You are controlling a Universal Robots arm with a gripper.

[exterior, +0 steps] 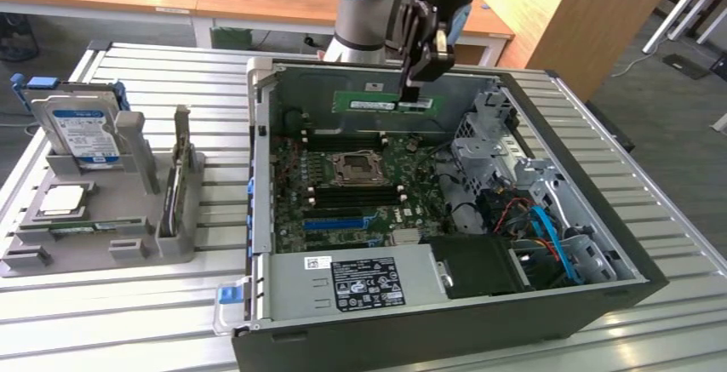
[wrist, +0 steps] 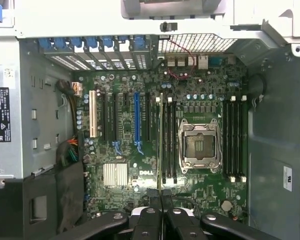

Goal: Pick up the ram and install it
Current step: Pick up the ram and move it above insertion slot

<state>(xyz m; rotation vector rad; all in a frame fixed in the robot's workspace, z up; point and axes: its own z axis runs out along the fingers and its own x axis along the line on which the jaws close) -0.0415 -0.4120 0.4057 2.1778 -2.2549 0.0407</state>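
One arm comes down from the upper middle of the exterior view. Its claw is clamped on the ram, gripping the green stick near its end toward the exterior view's right. The ram hangs level in the air inside the open computer case, above the middle of the motherboard, touching no slot. A bare processor socket sits mid-board, with dark memory slots just beside it. On the exterior view's left, a grey holder rests on the slatted tabletop, carrying an upright hard drive and a flat processor chip.

Looking down from the wrist, the claw has its two black fingers pressed together on the ram, which appears edge-on as a thin strip over the motherboard. The strip runs parallel to the memory slots, just beside them on the side away from the processor socket. A blue expansion slot and a silver heat sink lie farther from the socket.
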